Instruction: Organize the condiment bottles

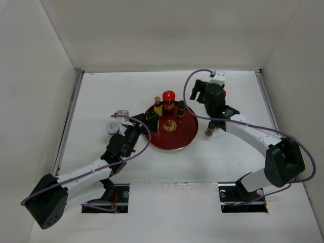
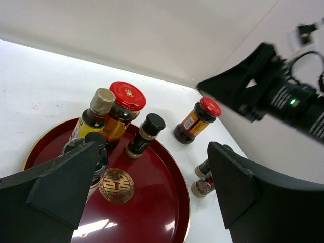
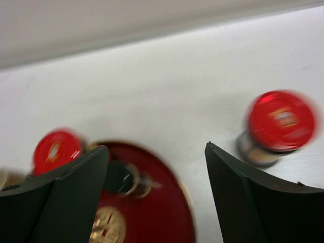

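Observation:
On the round red tray [image 1: 174, 135] stand a yellowish bottle [image 1: 158, 105], a red-capped jar [image 1: 168, 98] and a slim black-capped bottle [image 1: 180, 107]. In the left wrist view they are the yellowish bottle [image 2: 94, 116], the jar [image 2: 122, 109] and the slim bottle [image 2: 143, 135]. Another dark-capped bottle [image 2: 81, 148] is half hidden by my left finger. A second red-capped jar [image 2: 198, 119] and two small bottles [image 2: 204, 181] stand off the tray. My left gripper [image 1: 152, 121] is open over the tray's left part. My right gripper [image 1: 201, 97] is open above the table right of the tray; its view is blurred and shows the off-tray jar [image 3: 280, 123].
A white-lidded jar [image 1: 112, 128] stands on the table left of the tray, beside my left arm. A small bottle [image 1: 209, 131] stands under my right forearm. White walls close the table on three sides.

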You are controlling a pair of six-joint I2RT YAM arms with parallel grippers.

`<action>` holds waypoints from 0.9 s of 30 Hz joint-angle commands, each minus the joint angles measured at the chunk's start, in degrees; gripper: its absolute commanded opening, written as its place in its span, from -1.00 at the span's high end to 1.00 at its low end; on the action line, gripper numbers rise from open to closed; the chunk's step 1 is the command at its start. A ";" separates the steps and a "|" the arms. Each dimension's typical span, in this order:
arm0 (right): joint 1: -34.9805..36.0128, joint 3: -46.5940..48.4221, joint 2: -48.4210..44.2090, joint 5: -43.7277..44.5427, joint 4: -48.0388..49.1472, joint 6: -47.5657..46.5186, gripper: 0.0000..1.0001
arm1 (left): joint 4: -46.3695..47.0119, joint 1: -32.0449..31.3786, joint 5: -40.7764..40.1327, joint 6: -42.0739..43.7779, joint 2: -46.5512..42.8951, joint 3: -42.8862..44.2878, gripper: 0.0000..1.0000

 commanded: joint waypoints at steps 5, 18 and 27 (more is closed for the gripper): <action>-11.88 2.32 0.78 8.65 -4.39 -0.11 -0.93 | 3.02 0.25 0.13 -0.72 0.98 0.12 -0.80; -17.95 9.09 12.47 -0.49 -7.84 0.07 -1.00 | 3.28 0.34 0.22 -0.89 2.64 0.38 -0.80; -18.83 10.58 15.99 -2.77 -8.36 1.21 -0.67 | 3.28 0.34 0.22 -0.72 1.86 0.29 -0.80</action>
